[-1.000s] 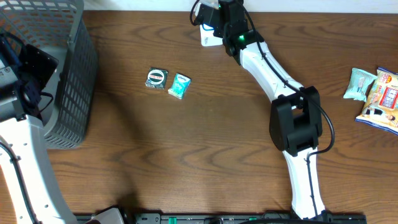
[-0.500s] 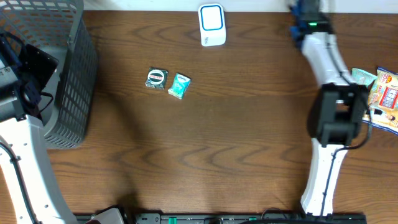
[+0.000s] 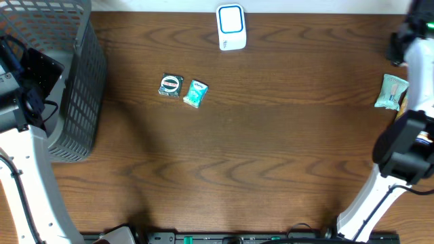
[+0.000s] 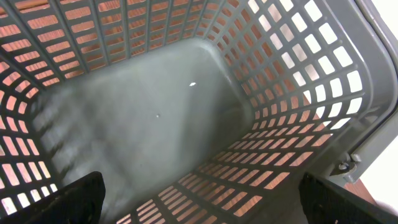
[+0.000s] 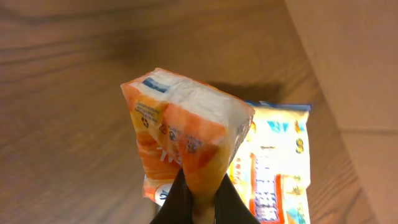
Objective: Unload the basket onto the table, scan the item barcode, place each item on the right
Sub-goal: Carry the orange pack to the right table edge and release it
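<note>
In the right wrist view my right gripper (image 5: 202, 208) is shut on the lower edge of an orange and white snack packet (image 5: 186, 134), held upright above the wood. A yellow and orange packet (image 5: 273, 171) lies flat on the table just behind it. The white scanner with a blue face (image 3: 230, 27) stands at the table's back edge, far to the left of my right arm (image 3: 415, 64). My left gripper (image 4: 199, 208) hangs open over the inside of the grey basket (image 4: 292, 93), with nothing between its fingers.
A square dark packet (image 3: 171, 85) and a teal packet (image 3: 196, 93) lie side by side left of centre. Another pale teal packet (image 3: 392, 91) lies at the right edge beside my right arm. The grey basket (image 3: 85, 81) stands at the far left.
My right arm has swung from the scanner at the back across to the table's far right edge, where it now covers the packets there. The left arm has not moved.
</note>
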